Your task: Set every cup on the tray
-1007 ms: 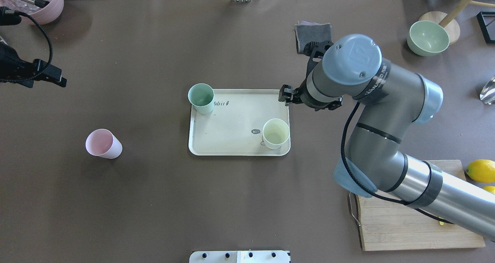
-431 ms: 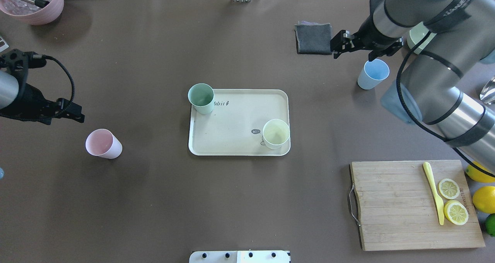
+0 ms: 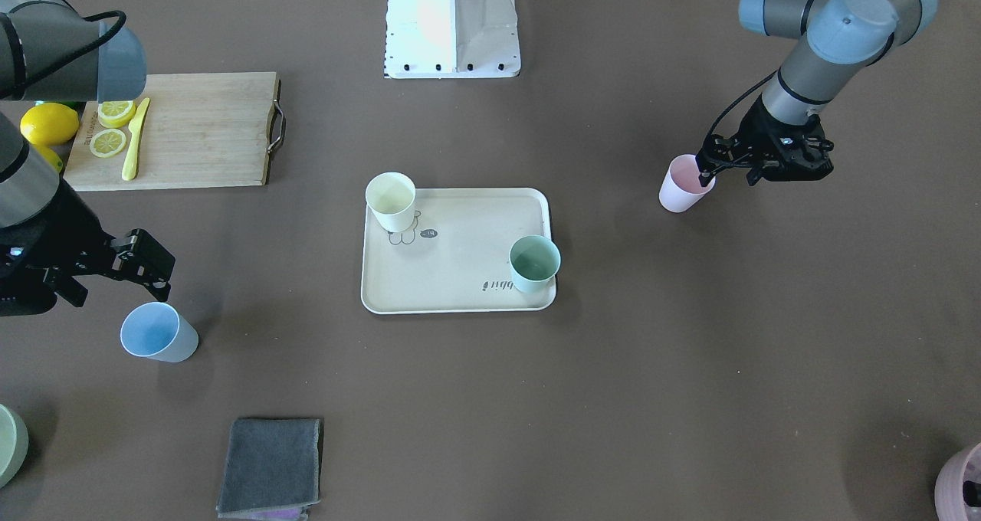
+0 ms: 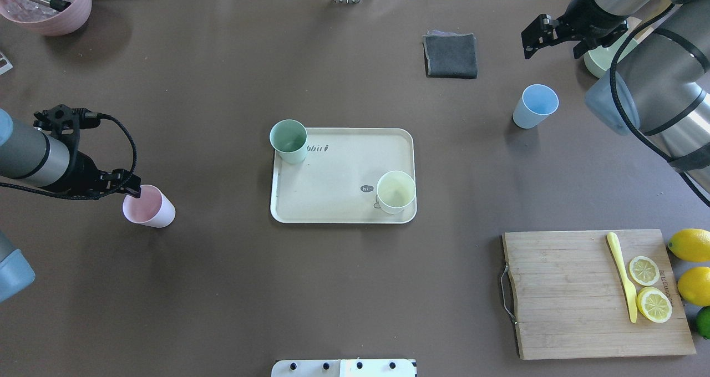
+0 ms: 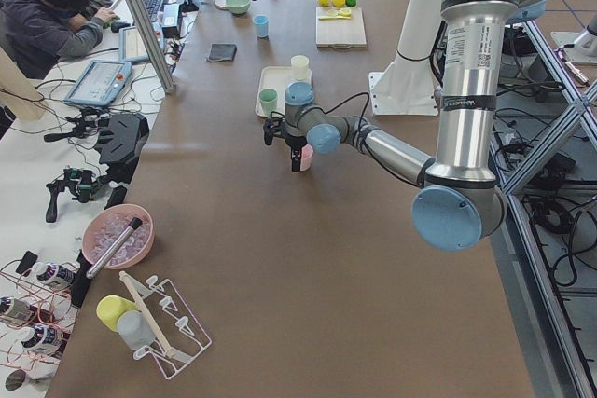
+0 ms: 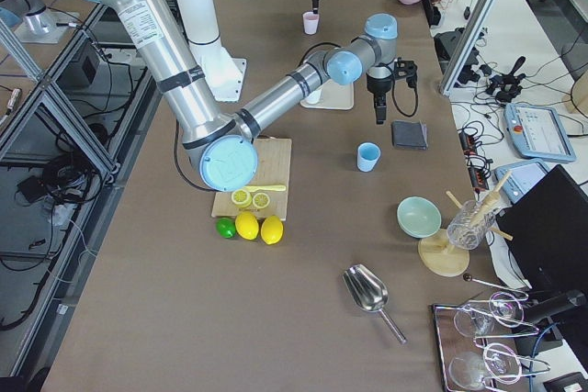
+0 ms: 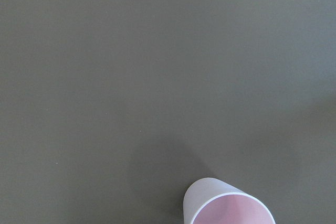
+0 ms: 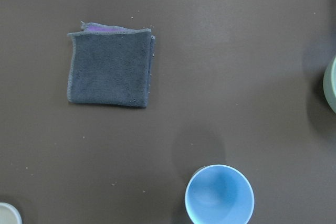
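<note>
The cream tray (image 4: 338,169) lies mid-table. The mint green cup (image 4: 288,139) stands on its far left corner and the pale yellow cup (image 4: 396,191) on its near right corner. The pale pink cup (image 4: 147,205) stands on the table to the left. My left gripper (image 4: 102,184) is open beside it, and one fingertip (image 3: 701,175) overlaps the cup's rim. The cup's rim shows at the bottom of the left wrist view (image 7: 231,211). The light blue cup (image 4: 535,105) stands on the table to the right. My right gripper (image 4: 560,39) hangs open and empty above and beyond it.
A folded grey cloth (image 4: 450,55) lies at the far side. A wooden cutting board (image 4: 560,294) with lemon slices and a yellow knife is at the near right, with whole lemons (image 4: 690,244) beside it. A pale green bowl (image 4: 602,64) is far right and a pink bowl (image 4: 50,8) far left.
My left gripper came in from the far left and down to the pink cup. My right arm swung from the tray's right end to the far right, uncovering the blue cup and the board.
</note>
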`<action>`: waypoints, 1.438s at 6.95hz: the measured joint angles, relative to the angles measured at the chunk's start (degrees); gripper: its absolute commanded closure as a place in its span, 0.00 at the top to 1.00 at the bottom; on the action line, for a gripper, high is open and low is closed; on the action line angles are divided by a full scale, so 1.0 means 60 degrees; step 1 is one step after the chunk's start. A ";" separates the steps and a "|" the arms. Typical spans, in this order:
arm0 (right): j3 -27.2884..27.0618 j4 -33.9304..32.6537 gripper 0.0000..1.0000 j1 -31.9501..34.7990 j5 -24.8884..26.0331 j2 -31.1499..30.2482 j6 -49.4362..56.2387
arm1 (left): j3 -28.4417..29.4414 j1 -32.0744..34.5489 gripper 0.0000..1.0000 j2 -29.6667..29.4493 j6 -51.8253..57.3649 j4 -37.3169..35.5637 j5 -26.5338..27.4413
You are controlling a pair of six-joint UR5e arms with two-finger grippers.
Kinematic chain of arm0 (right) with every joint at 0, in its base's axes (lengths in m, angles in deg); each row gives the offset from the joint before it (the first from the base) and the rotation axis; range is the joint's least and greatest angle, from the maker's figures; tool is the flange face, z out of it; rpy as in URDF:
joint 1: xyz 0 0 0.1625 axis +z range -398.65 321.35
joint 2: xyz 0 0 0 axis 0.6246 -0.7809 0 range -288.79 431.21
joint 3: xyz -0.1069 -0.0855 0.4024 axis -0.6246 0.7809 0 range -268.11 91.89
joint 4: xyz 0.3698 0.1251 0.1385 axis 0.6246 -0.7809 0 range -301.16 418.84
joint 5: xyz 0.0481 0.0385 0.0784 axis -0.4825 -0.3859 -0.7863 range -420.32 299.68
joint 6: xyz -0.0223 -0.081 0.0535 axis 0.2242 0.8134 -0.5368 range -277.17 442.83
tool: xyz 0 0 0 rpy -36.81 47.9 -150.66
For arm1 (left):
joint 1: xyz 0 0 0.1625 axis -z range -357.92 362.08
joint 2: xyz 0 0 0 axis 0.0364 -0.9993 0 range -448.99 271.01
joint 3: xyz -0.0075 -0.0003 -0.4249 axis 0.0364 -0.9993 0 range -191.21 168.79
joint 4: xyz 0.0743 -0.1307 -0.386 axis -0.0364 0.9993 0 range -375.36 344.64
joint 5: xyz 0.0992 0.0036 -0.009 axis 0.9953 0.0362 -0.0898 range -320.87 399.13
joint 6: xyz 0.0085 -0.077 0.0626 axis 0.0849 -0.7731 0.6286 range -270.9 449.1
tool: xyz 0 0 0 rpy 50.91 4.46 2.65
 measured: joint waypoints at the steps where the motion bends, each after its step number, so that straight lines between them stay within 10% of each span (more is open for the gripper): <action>1: 0.0077 0.0021 1.00 0.0096 -0.0039 -0.0124 0.0334 | 0.0092 -0.0258 0.15 0.0010 -0.0025 0.0140 0.0072; 2: 0.0108 0.0042 1.00 0.0134 -0.0065 -0.0253 0.0537 | 0.0098 -0.0501 0.00 0.0010 -0.0055 0.0201 0.0105; 6: 0.1527 0.1893 0.99 0.0132 -0.0056 -0.0510 0.0732 | -0.1013 -0.0545 0.00 -0.0317 -0.0152 -0.0561 -0.0072; 10: 0.2430 0.2766 0.99 0.0063 -0.0021 -0.0476 0.0778 | 0.0133 -0.1222 0.00 -0.4487 -0.2351 -0.3247 0.0079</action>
